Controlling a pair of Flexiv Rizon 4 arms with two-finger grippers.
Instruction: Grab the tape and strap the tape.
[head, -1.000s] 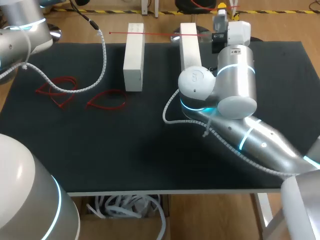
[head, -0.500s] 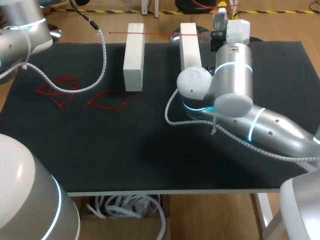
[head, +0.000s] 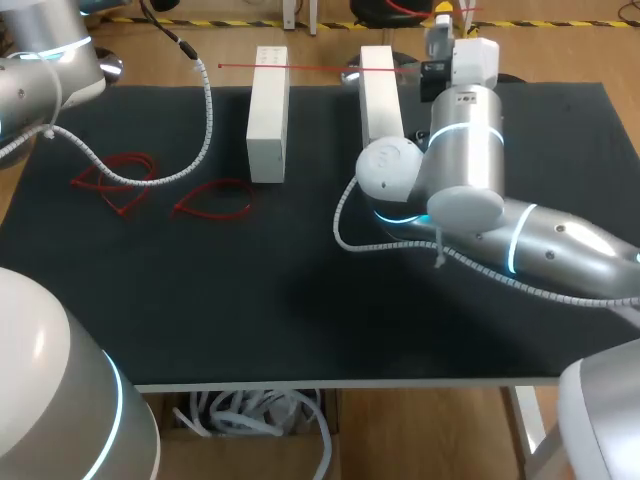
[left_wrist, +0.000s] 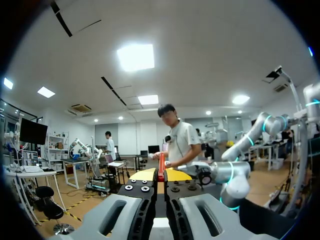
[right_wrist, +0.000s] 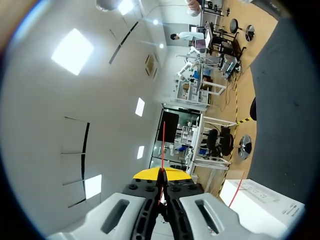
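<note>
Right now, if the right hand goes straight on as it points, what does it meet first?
The way looks free, as far as I can tell: the right hand, shut on the red tape, points past the white block beside it.

**Table furniture: one dark surface and two white blocks.**
A black table is carrying two long white blocks, which are lying side by side and apart, each running lengthwise from the far edge toward the middle. The left block is showing its full length, with small print on its top at the far end. The right block is showing only its far part. In the right wrist view, a printed white block is lying at the table's edge.
</note>
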